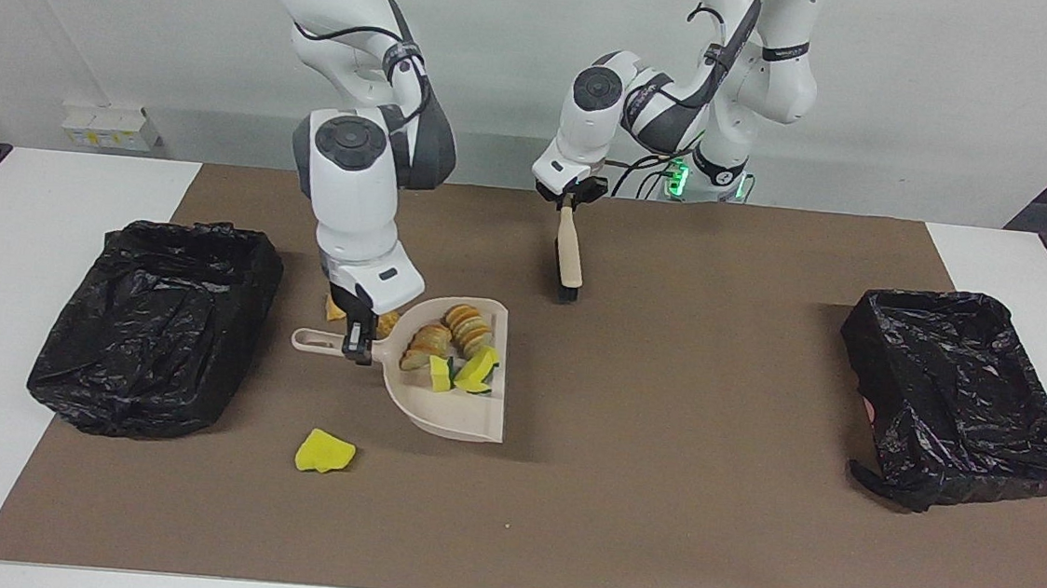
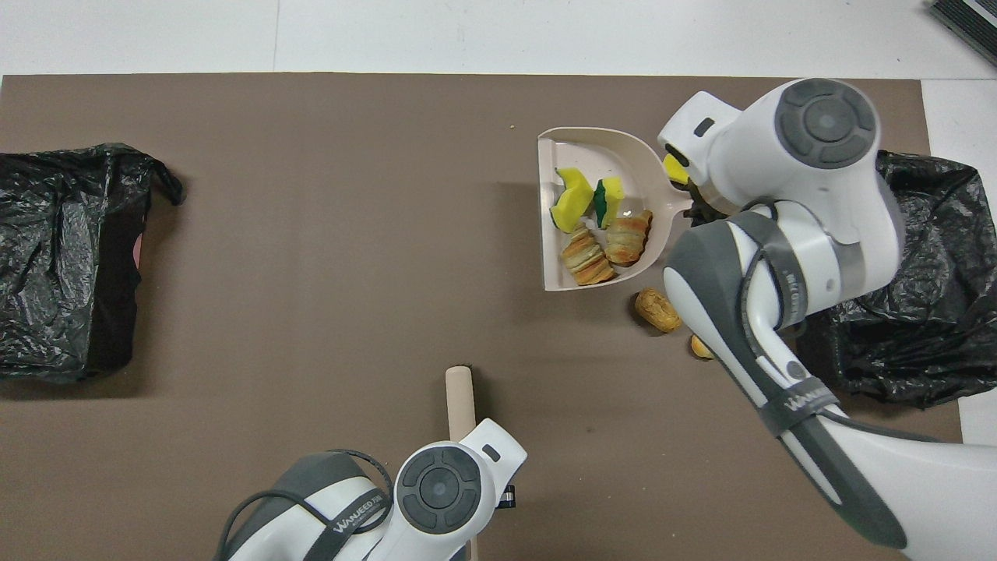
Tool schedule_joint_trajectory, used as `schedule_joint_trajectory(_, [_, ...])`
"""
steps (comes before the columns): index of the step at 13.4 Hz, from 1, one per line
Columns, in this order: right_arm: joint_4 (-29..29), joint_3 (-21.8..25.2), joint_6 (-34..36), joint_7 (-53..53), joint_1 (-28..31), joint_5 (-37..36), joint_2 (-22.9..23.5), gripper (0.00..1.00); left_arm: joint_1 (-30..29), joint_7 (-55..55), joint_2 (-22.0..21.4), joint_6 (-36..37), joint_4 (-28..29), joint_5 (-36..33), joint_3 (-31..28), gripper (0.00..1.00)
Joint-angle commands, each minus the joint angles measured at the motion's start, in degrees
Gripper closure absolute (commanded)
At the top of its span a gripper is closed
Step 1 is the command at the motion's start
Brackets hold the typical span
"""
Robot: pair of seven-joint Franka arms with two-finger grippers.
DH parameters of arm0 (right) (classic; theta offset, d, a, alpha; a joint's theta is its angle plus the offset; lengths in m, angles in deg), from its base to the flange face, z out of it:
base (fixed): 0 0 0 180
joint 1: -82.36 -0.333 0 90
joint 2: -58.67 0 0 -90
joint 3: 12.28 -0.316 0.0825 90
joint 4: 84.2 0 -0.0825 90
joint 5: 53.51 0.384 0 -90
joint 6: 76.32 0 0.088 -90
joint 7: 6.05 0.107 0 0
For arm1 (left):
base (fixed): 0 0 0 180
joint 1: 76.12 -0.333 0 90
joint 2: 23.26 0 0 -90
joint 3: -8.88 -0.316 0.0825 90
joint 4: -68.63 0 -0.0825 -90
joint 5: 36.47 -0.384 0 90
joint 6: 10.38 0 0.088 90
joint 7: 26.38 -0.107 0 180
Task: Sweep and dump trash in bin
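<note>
My right gripper (image 1: 357, 348) is shut on the handle of the beige dustpan (image 1: 462, 415), which is held high over the mat. In the pan lies trash: tan bread lumps (image 1: 468, 323) and yellow-green sponge pieces (image 1: 478, 370), also seen from overhead as sponge pieces (image 2: 572, 199) and bread lumps (image 2: 586, 262). A loose yellow sponge (image 1: 324, 453) lies on the mat farther from the robots than the pan handle. Two bread lumps (image 2: 658, 309) lie beside the pan, nearer to the robots. My left gripper (image 1: 569, 206) is shut on a beige brush (image 1: 570, 251) whose black bristles point down at the mat.
A black-bagged bin (image 1: 157, 326) stands at the right arm's end of the table, close to the pan handle. Another black-bagged bin (image 1: 954, 398) stands at the left arm's end. A brown mat (image 1: 673, 530) covers the table's middle.
</note>
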Motion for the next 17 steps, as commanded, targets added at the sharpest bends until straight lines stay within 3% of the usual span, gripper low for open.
schedule_joint_trajectory(1, [1.3,-0.5,2.8,-5.7,4.9,1.8,-3.7,1.0,3.3,0.9,-1.3,-3.8,2.2,-0.9,-0.9,1.0])
schedule_joint_trajectory(5, [2.0,-0.6,5.8,-10.0,13.7,1.9,-8.1,1.0,3.3,1.9,-0.6,-5.7,1.9,-0.9,-1.0,1.0])
schedule_joint_trajectory(10, [7.1,-0.3,5.4,-18.7,26.5,4.2,-12.1,1.0,1.5,0.2,0.0,-5.8,2.2,-3.6,-1.0,1.0])
schedule_joint_trajectory(14, [9.7,-0.1,4.3,-19.6,34.6,0.3,-13.9,1.0,0.3,0.2,0.7,-5.8,2.2,-3.8,-1.0,1.0])
schedule_joint_trajectory(15, [10.0,0.1,4.2,-18.9,36.0,-1.2,-14.2,1.0,0.0,0.2,1.1,-6.2,2.2,-3.8,-1.0,0.96])
schedule_joint_trajectory(16, [10.0,0.5,2.9,-18.8,36.4,-4.9,-14.3,1.0,-0.6,0.2,1.3,-6.3,1.8,-3.8,-1.0,0.69])
schedule_joint_trajectory(17, [10.1,0.7,1.8,-18.9,37.4,-8.3,-14.3,1.0,-0.8,0.2,2.4,-5.7,0.6,-3.9,-1.2,0.09])
